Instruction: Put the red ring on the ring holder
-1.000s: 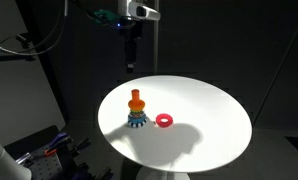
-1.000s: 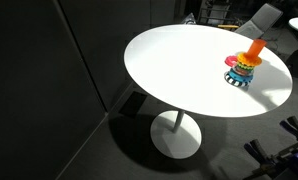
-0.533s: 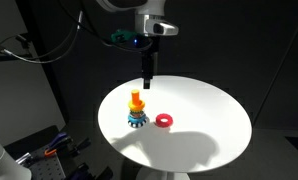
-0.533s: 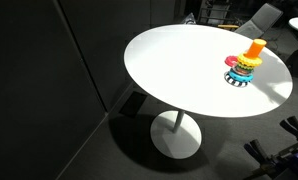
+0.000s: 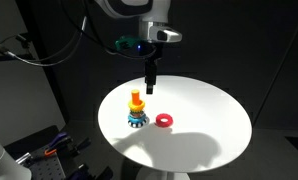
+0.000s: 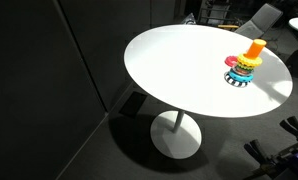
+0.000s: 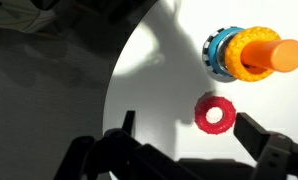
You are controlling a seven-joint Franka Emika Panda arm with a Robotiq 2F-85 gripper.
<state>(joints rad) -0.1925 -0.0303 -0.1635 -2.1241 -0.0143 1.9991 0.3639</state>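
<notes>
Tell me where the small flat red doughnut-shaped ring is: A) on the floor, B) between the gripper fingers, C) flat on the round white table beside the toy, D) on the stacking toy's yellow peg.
C: the red ring lies flat on the white table, beside and apart from the ring holder, with the open gripper above it, holding nothing.

In an exterior view the holder [image 5: 136, 112] stands on the table [image 5: 219, 140], left of its middle. The ring [image 5: 165, 121] lies flat on the table just to the holder's right, apart from it. The gripper [image 5: 150, 88] hangs above the table, behind and between the two. In the wrist view the ring [image 7: 216, 113] lies just below the holder [image 7: 249, 55]. In an exterior view the holder [image 6: 244, 65] stands near the table's [image 6: 169, 70] right edge, the ring perhaps mostly hidden behind it.
</notes>
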